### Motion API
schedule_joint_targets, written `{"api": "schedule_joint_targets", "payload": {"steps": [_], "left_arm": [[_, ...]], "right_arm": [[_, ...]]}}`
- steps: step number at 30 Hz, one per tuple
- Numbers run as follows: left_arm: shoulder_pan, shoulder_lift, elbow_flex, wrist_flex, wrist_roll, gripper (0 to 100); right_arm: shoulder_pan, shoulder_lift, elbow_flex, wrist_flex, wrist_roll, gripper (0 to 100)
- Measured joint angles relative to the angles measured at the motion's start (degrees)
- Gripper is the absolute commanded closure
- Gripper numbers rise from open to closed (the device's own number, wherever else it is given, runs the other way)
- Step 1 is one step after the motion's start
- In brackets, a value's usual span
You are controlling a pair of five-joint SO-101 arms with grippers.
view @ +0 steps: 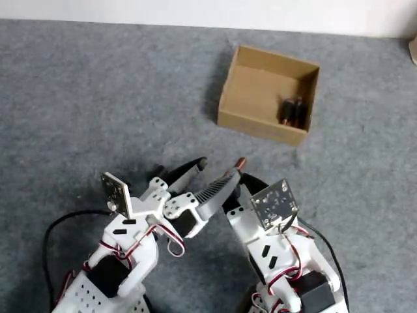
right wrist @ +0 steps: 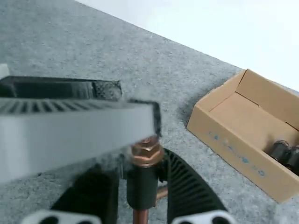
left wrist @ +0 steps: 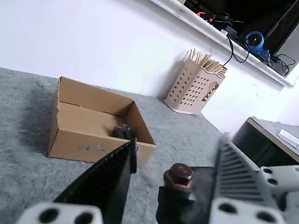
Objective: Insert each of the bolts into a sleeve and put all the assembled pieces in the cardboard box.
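My right gripper is shut on a black sleeve with a copper bolt standing in it, head up. The left gripper is open, and its fingers straddle that bolt head without touching it. In the high view both grippers meet at the table's middle, the left gripper lying over the right one, with the bolt head at their tips. The cardboard box stands farther back to the right and holds two dark assembled pieces, also visible in the wrist views.
The table is covered in grey carpet. A pink perforated holder with wooden sticks stands against the white wall behind the box. A dark piece of furniture sits off the table's side.
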Motion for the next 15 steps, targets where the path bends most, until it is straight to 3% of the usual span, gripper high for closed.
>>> {"api": "schedule_joint_targets", "payload": {"steps": [2, 15], "left_arm": [[0.1, 0.0, 0.0, 0.0, 0.0, 100], [-2.6, 0.0, 2.5, -5.5, -4.9, 99]], "right_arm": [[0.0, 0.0, 0.6, 0.0, 0.0, 99.5], [0.1, 0.0, 1.8, 0.0, -0.2, 99.5]]}}
